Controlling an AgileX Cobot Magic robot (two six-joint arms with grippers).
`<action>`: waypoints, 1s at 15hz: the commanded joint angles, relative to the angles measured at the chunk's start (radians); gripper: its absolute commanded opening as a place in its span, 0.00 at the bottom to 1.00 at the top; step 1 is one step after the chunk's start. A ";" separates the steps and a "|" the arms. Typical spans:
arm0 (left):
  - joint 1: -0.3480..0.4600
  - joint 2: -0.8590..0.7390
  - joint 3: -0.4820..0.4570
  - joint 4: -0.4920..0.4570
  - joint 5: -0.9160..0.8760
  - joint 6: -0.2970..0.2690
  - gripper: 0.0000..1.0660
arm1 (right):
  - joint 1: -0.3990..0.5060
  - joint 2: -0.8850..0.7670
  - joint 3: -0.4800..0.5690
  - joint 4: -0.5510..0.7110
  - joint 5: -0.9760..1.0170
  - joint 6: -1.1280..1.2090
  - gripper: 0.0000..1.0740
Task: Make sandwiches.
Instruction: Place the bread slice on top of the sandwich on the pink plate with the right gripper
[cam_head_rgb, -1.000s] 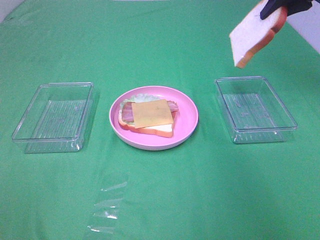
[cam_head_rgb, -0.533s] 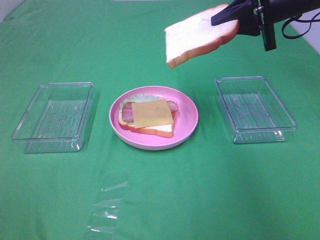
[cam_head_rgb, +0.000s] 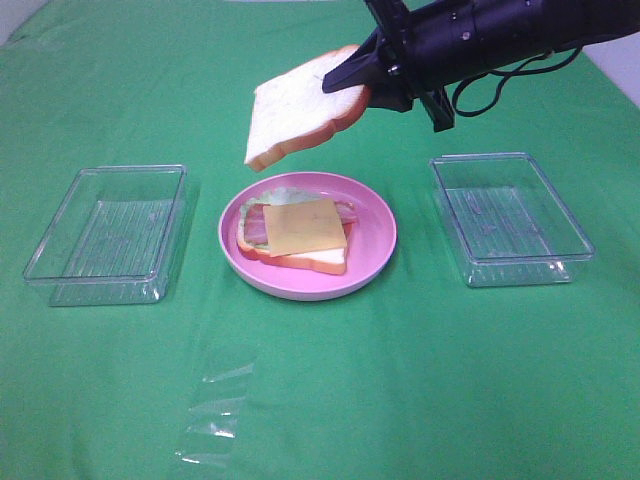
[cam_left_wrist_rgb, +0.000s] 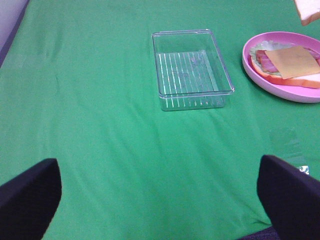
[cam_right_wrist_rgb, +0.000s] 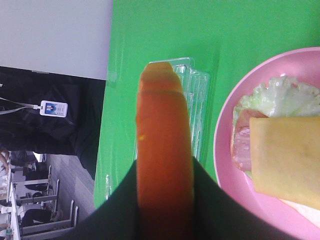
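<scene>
While clamped by its crust in the right gripper (cam_head_rgb: 362, 82), top bread slice (cam_head_rgb: 297, 107) hanging tilted, above and just behind the cheese-topped stack (cam_head_rgb: 297, 234); down-and-forward needed.

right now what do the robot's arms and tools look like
The right arm is matte black and chunky, with a thin black cable looping beneath it and a flat black bracket hanging near the wrist. Its black tool tapers to pointed fingers. Of the left tool, only two rounded black fingers show, with no markings visible.
</scene>
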 joint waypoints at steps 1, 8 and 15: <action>-0.001 -0.020 0.001 -0.006 -0.005 -0.006 0.92 | 0.024 0.045 0.003 0.016 -0.028 -0.014 0.03; -0.001 -0.020 0.001 -0.006 -0.005 -0.006 0.92 | 0.024 0.217 0.003 0.157 0.039 -0.073 0.03; -0.001 -0.020 0.001 -0.006 -0.005 -0.006 0.92 | 0.024 0.251 0.003 0.163 0.017 -0.085 0.04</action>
